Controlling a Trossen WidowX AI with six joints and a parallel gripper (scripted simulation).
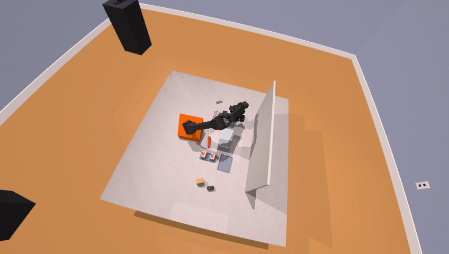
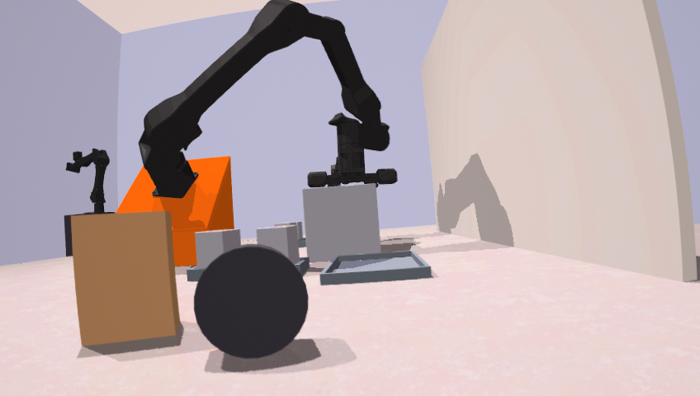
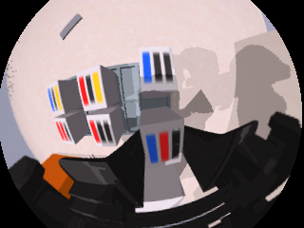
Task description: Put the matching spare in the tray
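My gripper [image 3: 158, 128] is shut on a grey block with blue, red and black stripes [image 3: 163, 147], at the rack [image 3: 128, 95]. Beyond it stands a spare with one blue and two black stripes [image 3: 158, 66]; several other striped spares stand to the left, among them a red-black-yellow one [image 3: 90, 87]. Two more spares [image 1: 203, 154] [image 1: 212, 156] stand in a second rack beside the tray [image 1: 225, 164] [image 2: 373, 278], which is empty. A large grey box [image 1: 225, 138] [image 2: 341, 223] hides my fingertips in the exterior view. No printed code on a mounted unit is readable.
A tall pale panel [image 1: 261, 135] [image 2: 530, 122] stands to the right. An orange wedge [image 1: 199, 135] [image 2: 220, 205] is under the arm's base. A red-handled screwdriver [image 1: 208, 141] lies beside the grey box. A tan block [image 1: 199, 181] [image 2: 122, 280] and a black cylinder [image 1: 210, 188] [image 2: 250, 301] are near the front.
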